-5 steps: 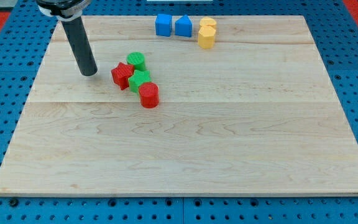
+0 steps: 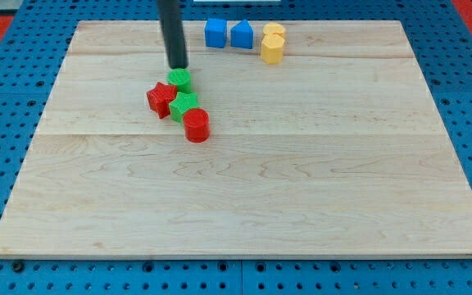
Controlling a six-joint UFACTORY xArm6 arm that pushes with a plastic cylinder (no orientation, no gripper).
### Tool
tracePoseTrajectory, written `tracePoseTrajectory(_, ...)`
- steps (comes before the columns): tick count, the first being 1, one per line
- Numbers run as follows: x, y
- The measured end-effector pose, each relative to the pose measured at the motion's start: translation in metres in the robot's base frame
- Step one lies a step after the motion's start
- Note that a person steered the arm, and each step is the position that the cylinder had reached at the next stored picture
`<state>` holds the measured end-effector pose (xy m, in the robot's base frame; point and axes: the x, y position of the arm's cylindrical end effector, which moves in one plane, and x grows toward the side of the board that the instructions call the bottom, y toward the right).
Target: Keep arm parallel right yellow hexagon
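The yellow hexagon block [image 2: 272,49] lies near the view's top, right of centre, touching a second yellow block [image 2: 274,32] just above it. My tip [image 2: 179,65] is at the end of the dark rod, well to the left of the yellow hexagon. It is just above the small green block [image 2: 180,80], close to it; contact cannot be told.
Two blue blocks [image 2: 215,34] [image 2: 242,34] sit side by side left of the yellow pair. Below my tip lies a cluster: a red star-like block [image 2: 161,99], a green block [image 2: 185,106] and a red cylinder [image 2: 196,125]. The wooden board [image 2: 244,188] lies on a blue pegboard.
My tip has moved right and toward the view's top, from left of the red star-like block to just above the small green block. No block has moved.
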<state>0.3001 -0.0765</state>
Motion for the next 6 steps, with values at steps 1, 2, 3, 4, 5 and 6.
tracePoseTrajectory(1, 0.000, 0.038)
tracePoseTrajectory(2, -0.004, 0.042)
tracePoseTrajectory(3, 0.003, 0.098)
tracePoseTrajectory(4, 0.003, 0.172)
tracePoseTrajectory(5, 0.002, 0.230)
tracePoseTrajectory(6, -0.025, 0.230)
